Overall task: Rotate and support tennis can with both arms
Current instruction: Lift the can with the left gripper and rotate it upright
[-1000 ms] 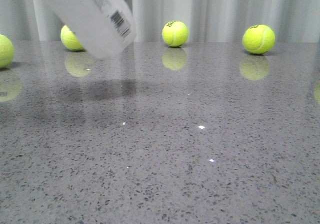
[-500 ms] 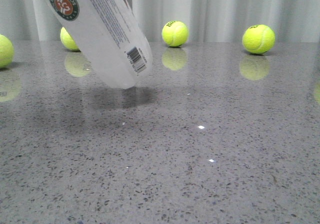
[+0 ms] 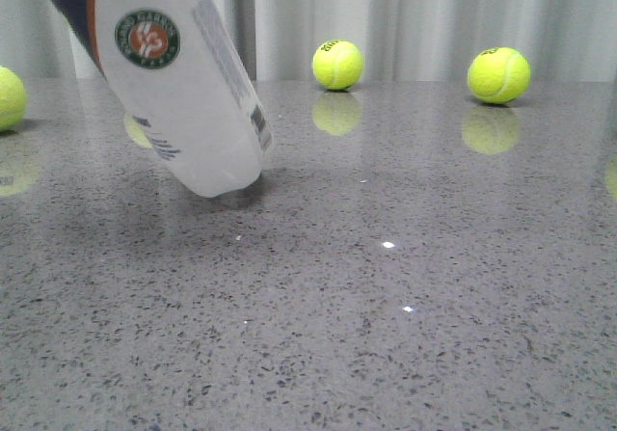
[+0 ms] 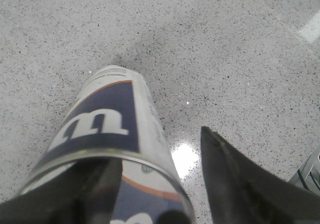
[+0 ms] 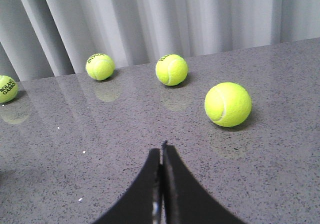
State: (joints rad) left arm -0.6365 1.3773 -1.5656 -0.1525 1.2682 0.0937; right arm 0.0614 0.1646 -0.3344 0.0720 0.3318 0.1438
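Observation:
The tennis can (image 3: 183, 84) hangs tilted at the left of the front view. Its upper end is cut off at the top and its lower end sits just at the table with its shadow right beneath it. Its white label shows a round green-and-orange logo and a navy panel. In the left wrist view the can (image 4: 107, 119) runs away from the camera, rim nearest. My left gripper (image 4: 159, 146) straddles that rim end. One finger (image 4: 100, 184) shows dark through the clear wall, and the other finger (image 4: 235, 184) is beside it. My right gripper (image 5: 162, 146) is shut and empty above the table.
Yellow-green tennis balls lie along the back of the grey speckled table (image 3: 386, 306): one in the middle (image 3: 338, 65), one at the right (image 3: 498, 74), one at the left edge (image 3: 8, 98). The right wrist view shows a near ball (image 5: 227, 104) and others (image 5: 171, 69) before the curtain.
The can has come down and toward the table, its lower end now almost on the surface. It has turned about its axis: the barcode has swung away and the round logo faces the camera.

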